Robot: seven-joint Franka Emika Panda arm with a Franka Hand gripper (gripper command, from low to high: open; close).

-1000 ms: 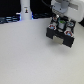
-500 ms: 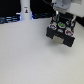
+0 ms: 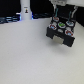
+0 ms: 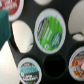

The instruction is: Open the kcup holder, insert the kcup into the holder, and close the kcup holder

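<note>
The kcup holder (image 3: 62,31) is a black box at the exterior view's right. Its drawer is pulled open and shows round slots with pods in them. My gripper (image 3: 61,14) hangs close above the open drawer; its fingers are too blurred to read. The wrist view looks straight down into the drawer (image 4: 50,65). A kcup with a green and white top (image 4: 50,29) sits in a round slot at the middle. Other pods (image 4: 31,71) fill nearby slots, and one slot (image 4: 54,65) is empty. A dark blurred shape (image 4: 7,65), perhaps a finger, fills one corner.
A tall white bottle-shaped object (image 3: 24,10) stands at the back, toward the exterior view's left. Dark items (image 3: 7,19) line the table's far edge. The pale tabletop (image 3: 30,55) stretches in front of the holder.
The gripper has risen clearly above the open drawer. The holder has not moved.
</note>
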